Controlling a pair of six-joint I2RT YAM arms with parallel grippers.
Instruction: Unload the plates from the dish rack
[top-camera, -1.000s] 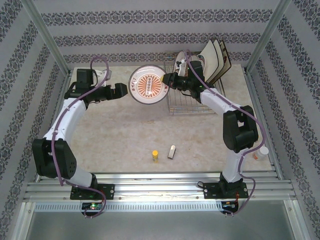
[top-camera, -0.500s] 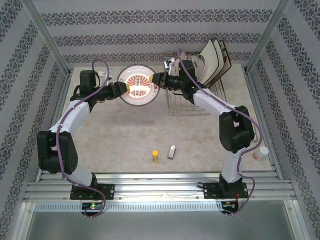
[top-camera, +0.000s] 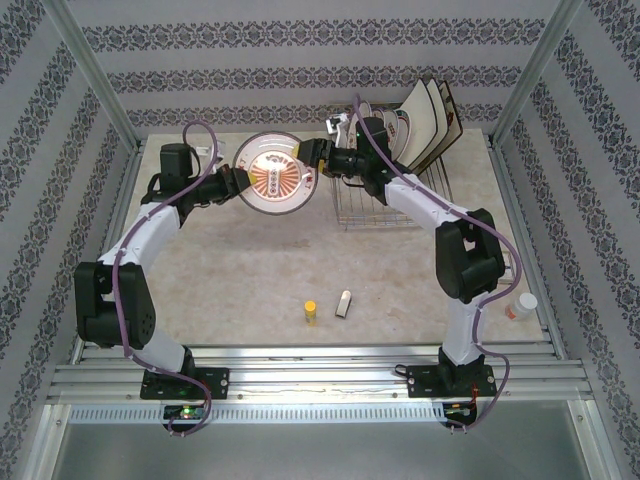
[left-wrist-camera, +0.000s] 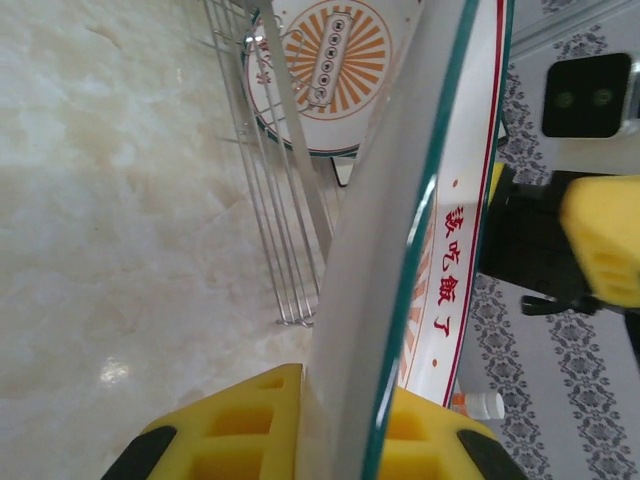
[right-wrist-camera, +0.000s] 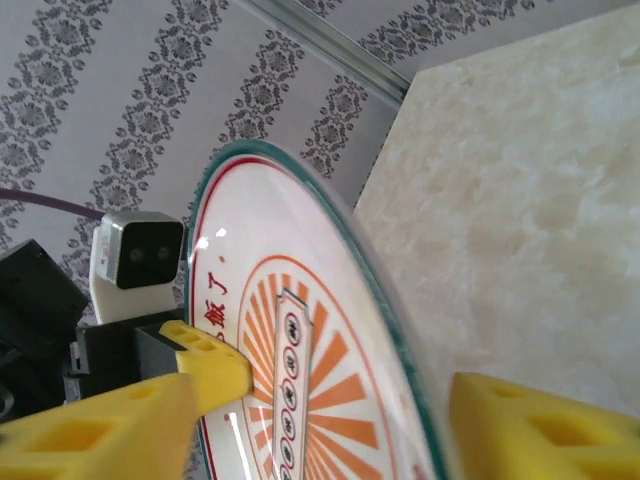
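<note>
A: Leftward goes the round plate since a second ago, and the left gripper has come in and pinched its left rim.
B: And the right gripper?
A: Spread, one pad either side of the right rim.
B: Where's the plate?
A: Nearly flat in the air above the table, left of the dish rack, where other plates lean.

Glossy glazed ceramic plate at upper centre, shiny bare metal wire dish rack to its right, smooth marble-look tabletop with faint sheen, matt yellow plastic fingers at the bottom edge, matt patterned wallpaper along the top
</note>
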